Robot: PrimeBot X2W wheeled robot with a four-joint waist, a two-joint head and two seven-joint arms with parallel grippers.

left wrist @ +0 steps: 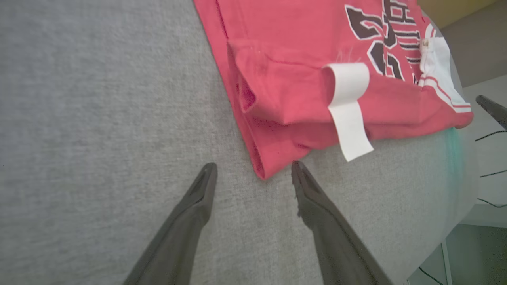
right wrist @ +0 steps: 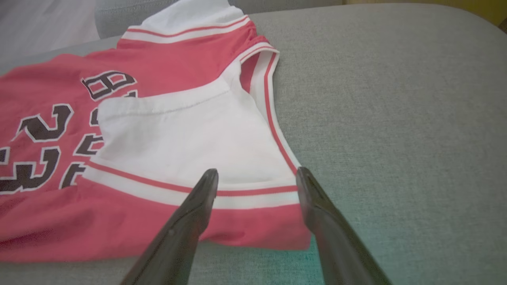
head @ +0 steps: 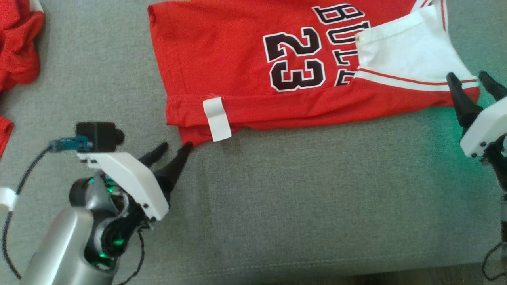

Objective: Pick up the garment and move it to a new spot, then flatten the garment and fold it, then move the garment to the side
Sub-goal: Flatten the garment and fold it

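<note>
The garment (head: 229, 59) is a red jersey with a black "23" and white sleeve, lying folded lengthwise on the grey cushion (head: 277, 198). A white tag (head: 216, 118) hangs over its near edge. My left gripper (head: 176, 146) is open at the jersey's lower left corner (left wrist: 261, 168), which lies just ahead of the gap between the spread fingers, with nothing held. My right gripper (head: 471, 81) is open too, its fingers straddling the jersey's near right corner (right wrist: 257, 221) by the white sleeve (right wrist: 178, 134), without pinching it.
Another red garment (head: 18, 43) lies bunched at the far left of the cushion. The cushion's front edge (head: 277, 273) runs along the bottom of the head view. Cables hang by both arms. In the left wrist view the floor (left wrist: 475, 245) drops away past the cushion's right end.
</note>
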